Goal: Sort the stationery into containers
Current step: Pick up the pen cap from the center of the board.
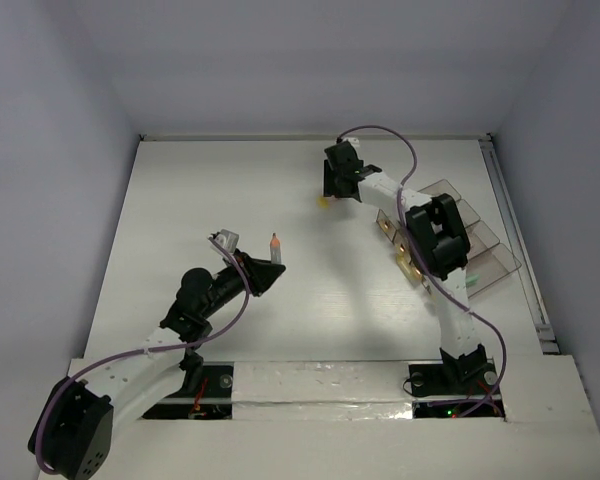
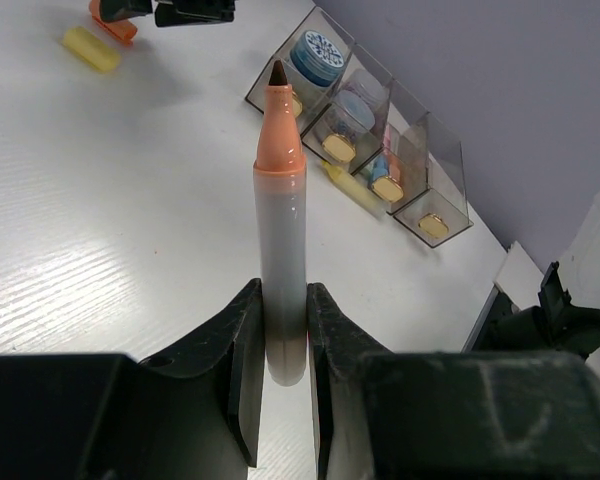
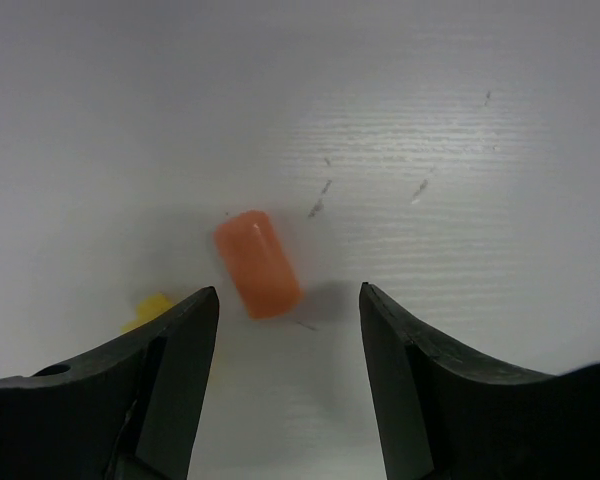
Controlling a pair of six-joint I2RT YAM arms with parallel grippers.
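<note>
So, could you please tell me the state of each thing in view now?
orange pen, gripped at its tail, tip uncovered
left end effector, shut on the orange pen
right end effector, open, flanking the orange pen cap
orange pen cap, loose on the table
yellow pen cap, loose on the table
organiser tray, holding round tubs

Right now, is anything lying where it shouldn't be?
Yes. A small orange piece and a yellow pen cap lie loose on the table, away from the organiser tray. The left tool holds an orange pen with its tip uncovered.
</note>
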